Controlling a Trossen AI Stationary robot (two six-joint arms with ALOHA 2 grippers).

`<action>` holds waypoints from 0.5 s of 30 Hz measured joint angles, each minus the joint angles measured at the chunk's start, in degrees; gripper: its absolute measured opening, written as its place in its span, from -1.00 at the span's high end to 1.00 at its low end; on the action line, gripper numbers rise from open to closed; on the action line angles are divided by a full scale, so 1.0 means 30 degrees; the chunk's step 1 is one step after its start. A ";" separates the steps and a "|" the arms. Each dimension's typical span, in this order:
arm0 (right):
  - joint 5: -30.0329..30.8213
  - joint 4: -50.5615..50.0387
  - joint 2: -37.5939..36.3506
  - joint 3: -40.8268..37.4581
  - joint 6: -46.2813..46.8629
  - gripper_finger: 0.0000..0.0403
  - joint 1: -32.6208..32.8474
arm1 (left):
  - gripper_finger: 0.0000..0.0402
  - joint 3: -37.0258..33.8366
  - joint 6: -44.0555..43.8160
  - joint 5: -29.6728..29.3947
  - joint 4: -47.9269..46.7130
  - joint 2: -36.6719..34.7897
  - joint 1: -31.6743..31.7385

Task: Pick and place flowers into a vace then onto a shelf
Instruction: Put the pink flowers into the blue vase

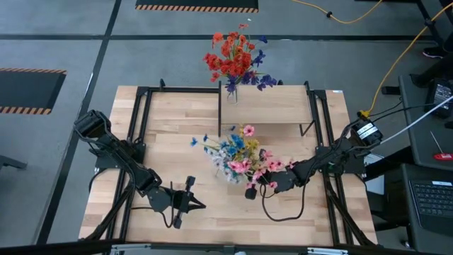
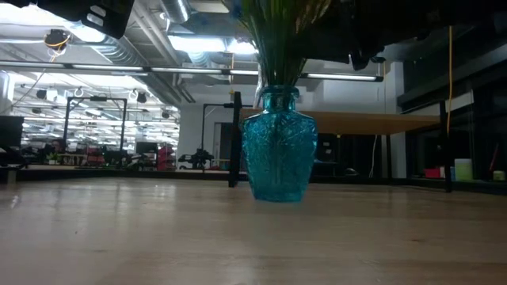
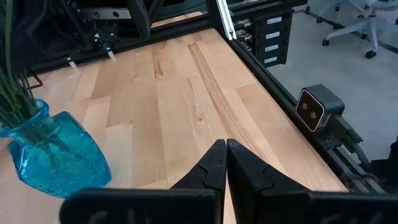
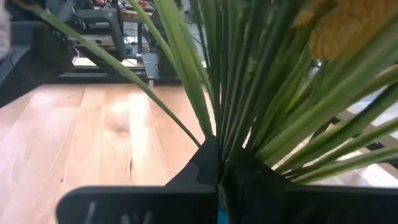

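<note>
Right gripper (image 4: pixel 219 163): fingers pressed together among the green stalks of the mixed flowers (image 1: pixel 237 156), just above the neck of the blue vase (image 2: pixel 279 146); whether a stalk is pinched between them is hard to make out.
Blue vase: upright near the bench (image 1: pixel 177 134) middle, just in front of the shelf (image 1: pixel 272 105).
Left gripper (image 1: pixel 185 202): closed on nothing, near the bench's front edge, well apart from the vase.
Red bouquet (image 1: pixel 236 58): in a clear vase at the shelf's back left corner.
</note>
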 joint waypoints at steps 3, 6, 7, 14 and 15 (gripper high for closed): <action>-0.0007 -0.0212 0.0000 0.0000 0.0129 1.00 0.0000 | 0.96 0.0000 -0.0013 0.0000 0.0007 0.0000 0.0007; -0.0007 -0.0218 0.0000 -0.0007 0.0049 1.00 0.0000 | 0.97 0.0000 -0.0009 -0.0002 0.0003 0.0000 0.0003; -0.0007 -0.0247 0.0000 -0.0007 0.0056 1.00 0.0000 | 0.98 0.0000 -0.0006 0.0000 0.0000 0.0000 0.0007; 0.0000 -0.0446 -0.0007 -0.0007 0.0090 1.00 0.0000 | 0.98 0.0000 0.0001 0.0000 0.0001 0.0000 0.0000; 0.0000 -0.0446 -0.0007 -0.0007 0.0056 1.00 -0.0041 | 0.98 0.0000 -0.0006 0.0000 0.0001 0.0000 0.0007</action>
